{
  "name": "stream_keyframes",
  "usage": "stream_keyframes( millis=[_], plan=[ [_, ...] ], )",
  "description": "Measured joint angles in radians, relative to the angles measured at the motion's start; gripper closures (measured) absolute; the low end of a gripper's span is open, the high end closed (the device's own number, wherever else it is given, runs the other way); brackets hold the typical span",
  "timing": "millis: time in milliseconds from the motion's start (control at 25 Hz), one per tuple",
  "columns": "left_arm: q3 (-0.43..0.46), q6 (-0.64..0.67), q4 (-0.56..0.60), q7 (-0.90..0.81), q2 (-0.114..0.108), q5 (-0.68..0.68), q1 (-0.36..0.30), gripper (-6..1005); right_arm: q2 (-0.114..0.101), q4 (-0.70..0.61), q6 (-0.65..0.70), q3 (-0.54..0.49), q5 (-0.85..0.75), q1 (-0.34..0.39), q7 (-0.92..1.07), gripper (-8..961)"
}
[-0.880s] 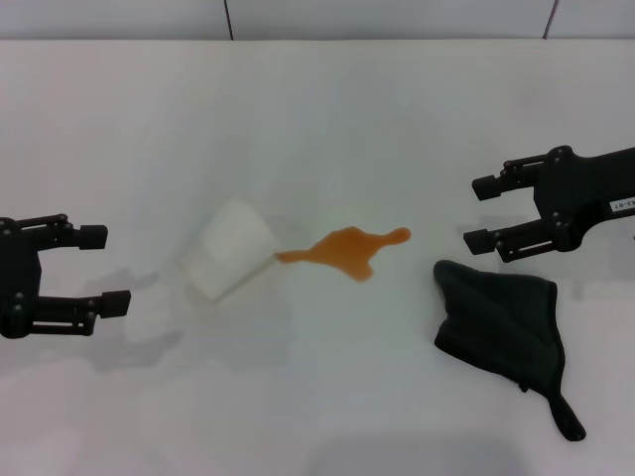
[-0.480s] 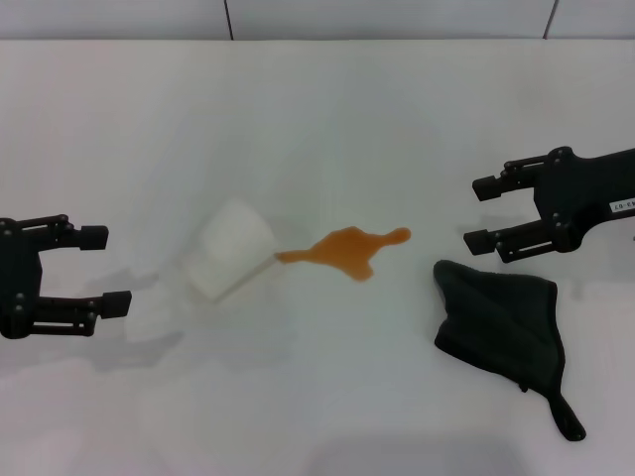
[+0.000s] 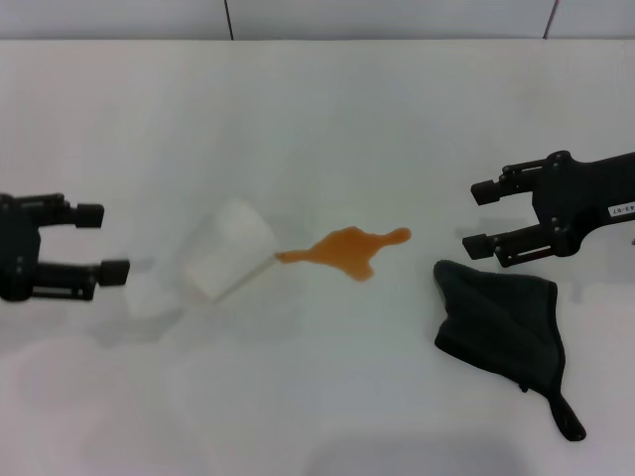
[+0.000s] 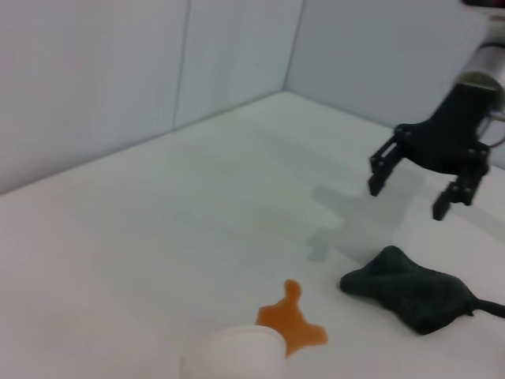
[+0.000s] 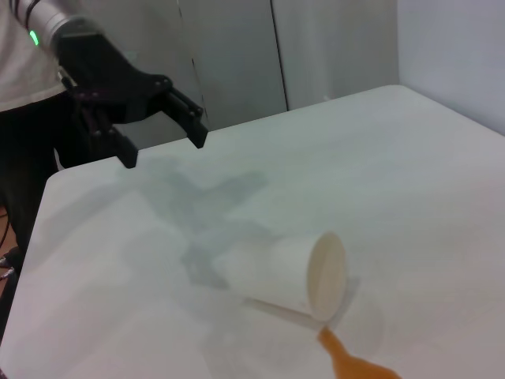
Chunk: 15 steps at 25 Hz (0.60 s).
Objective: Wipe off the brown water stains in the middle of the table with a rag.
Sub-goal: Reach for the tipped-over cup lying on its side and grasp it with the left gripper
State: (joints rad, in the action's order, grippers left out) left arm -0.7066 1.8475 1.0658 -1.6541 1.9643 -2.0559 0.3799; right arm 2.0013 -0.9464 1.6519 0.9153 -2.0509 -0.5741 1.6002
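The brown water stains (image 3: 349,250) form an orange-brown splotch in the middle of the white table (image 3: 327,119), also seen as the stains (image 4: 292,322) and the stains (image 5: 355,365) in the wrist views. The dark rag (image 3: 502,322) lies crumpled on the table to the right of the stains, with a narrow tail toward the front; it shows as the rag (image 4: 414,290) in the left wrist view. My right gripper (image 3: 478,216) hovers open just beyond the rag, nothing between its fingers. My left gripper (image 3: 103,240) hangs open at the far left, away from everything.
A white paper cup (image 3: 227,260) lies on its side left of the stains, its mouth toward them; the cup (image 5: 293,272) shows a pale inside. Grey wall panels (image 3: 298,18) run behind the table's far edge.
My left gripper has moved back and up from the table. My right gripper has shifted very slightly. The rag, cup and stains have not moved.
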Motion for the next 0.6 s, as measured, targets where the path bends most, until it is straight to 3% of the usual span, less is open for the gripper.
stream_keyframes(
  millis=[320, 600],
  plan=[
    [-0.002, 0.007, 0.005, -0.186, -0.022, -0.195, 0.147, 116, 0.001, 0.0, 0.0, 0.002, -0.004, -0.006, 0.0, 206],
    [-0.012, 0.002, 0.005, -0.254, 0.015, -0.41, 0.28, 116, 0.0, -0.001, 0.0, 0.002, -0.004, -0.011, 0.0, 206]
  ],
)
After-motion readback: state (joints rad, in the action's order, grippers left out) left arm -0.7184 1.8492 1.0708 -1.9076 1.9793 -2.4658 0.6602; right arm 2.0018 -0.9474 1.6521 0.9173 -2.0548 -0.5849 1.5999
